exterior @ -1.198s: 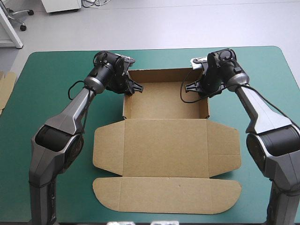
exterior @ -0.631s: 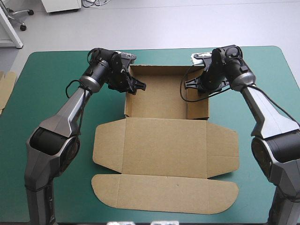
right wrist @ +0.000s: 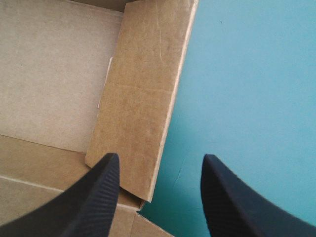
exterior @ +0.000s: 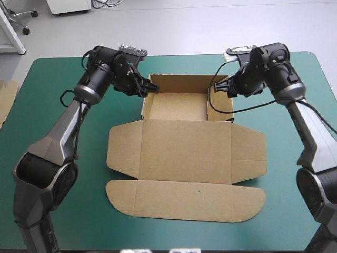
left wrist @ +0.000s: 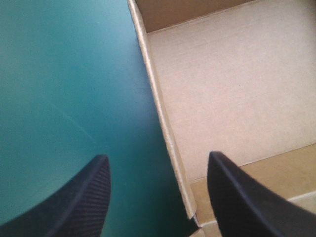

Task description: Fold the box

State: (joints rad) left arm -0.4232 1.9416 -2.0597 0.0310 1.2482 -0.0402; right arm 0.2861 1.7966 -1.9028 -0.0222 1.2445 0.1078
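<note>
Both arms have pulled up from the tray: the left tool (left wrist: pixel 158 156), spread wide, is above the box's (exterior: pixel 184 153) left wall (left wrist: pixel 163 123); the right tool (right wrist: pixel 160 156), likewise spread, is above the inward-leaning right wall (right wrist: pixel 143 98). With the box at the middle of the surface (exterior: pixel 52 74), centre each wall before the 2 tools pinch.

The box (exterior: pixel 187 176) lies in the middle of the table (exterior: pixel 47 95), its tray (exterior: pixel 179 105) toward the far edge and its lid (exterior: pixel 184 150) flat on the table before it, toward the near edge. The left gripper (left wrist: pixel 157 156) is at the tray's far left corner, fingers apart, the left wall (left wrist: pixel 165 123) below them. The right gripper (right wrist: pixel 161 156) is at the far right corner, likewise above the right wall (right wrist: pixel 140 98). A strip of board (exterior: pixel 6 97) lies at the table's left edge.
</note>
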